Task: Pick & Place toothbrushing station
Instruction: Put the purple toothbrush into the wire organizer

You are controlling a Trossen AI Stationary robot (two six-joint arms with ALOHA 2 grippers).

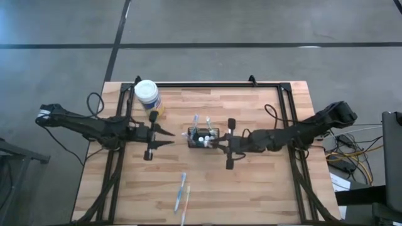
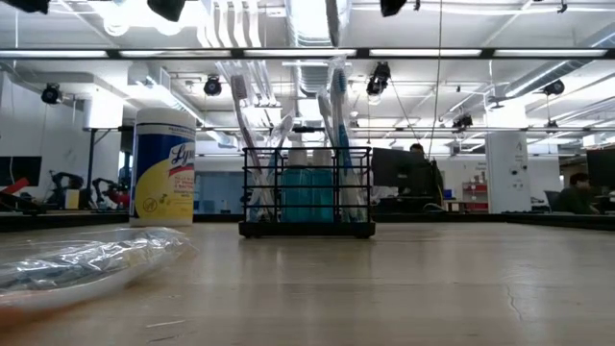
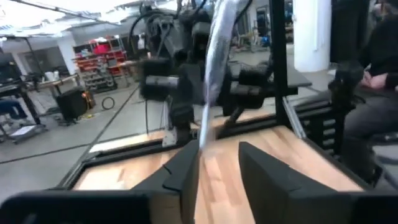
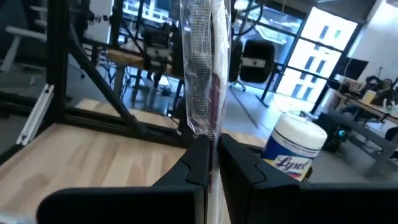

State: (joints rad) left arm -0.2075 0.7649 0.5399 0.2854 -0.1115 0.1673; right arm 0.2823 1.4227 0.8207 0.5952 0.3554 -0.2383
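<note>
Your small black mesh holder box [image 1: 203,137] stands mid-worktop [image 1: 251,188], toothbrushes upright inside. Right claw [image 4: 213,163], high above the worktop, is clamped on a clear-wrapped toothbrush [image 4: 202,74]. Left claw [image 1: 171,138] sits apart from the box, fingers parted, holding nothing.

"lysol" is printed on the yellow canister [image 4: 292,155] with the white lid.

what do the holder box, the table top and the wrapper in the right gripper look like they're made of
Holder box: probably black-coated metal wire, an open see-through grid.
Table top: pale wood with a satin finish, plank seams visible.
Wrapper pinched in the right gripper: clear, glossy, crinkled plastic film.
</note>
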